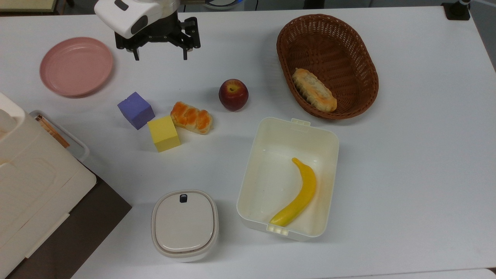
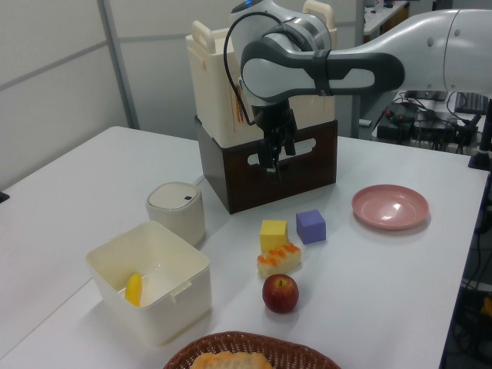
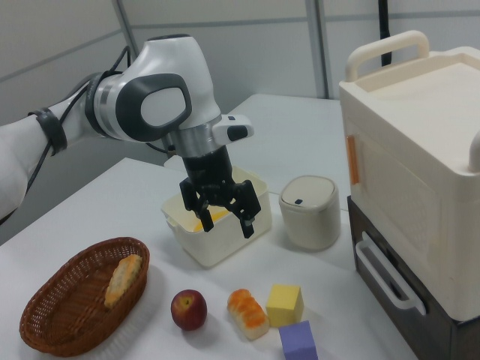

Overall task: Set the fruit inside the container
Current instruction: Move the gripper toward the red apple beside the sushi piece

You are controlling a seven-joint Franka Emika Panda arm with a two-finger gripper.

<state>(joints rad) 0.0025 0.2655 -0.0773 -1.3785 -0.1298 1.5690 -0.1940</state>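
The fruit, a dark red apple (image 1: 233, 94) (image 2: 280, 293) (image 3: 188, 310), rests on the white table beside an orange-glazed roll (image 1: 191, 117). The container, a cream-white tub (image 1: 271, 135) (image 2: 165, 254) (image 3: 191, 247), stands below the apple in the top view and holds a yellow banana (image 1: 298, 193). My gripper (image 1: 160, 58) (image 3: 223, 227) (image 2: 274, 167) hangs open in the air, high above the table, up and to the top view's left of the apple, with nothing between its fingers.
A brown wicker basket (image 1: 360, 54) holds a bread piece. A yellow cube (image 1: 164, 133), a purple cube (image 1: 135, 109), a pink plate (image 1: 76, 66), a small lidded white box (image 1: 184, 224) and a large cream crate on a brown base (image 2: 231, 108) also stand on the table.
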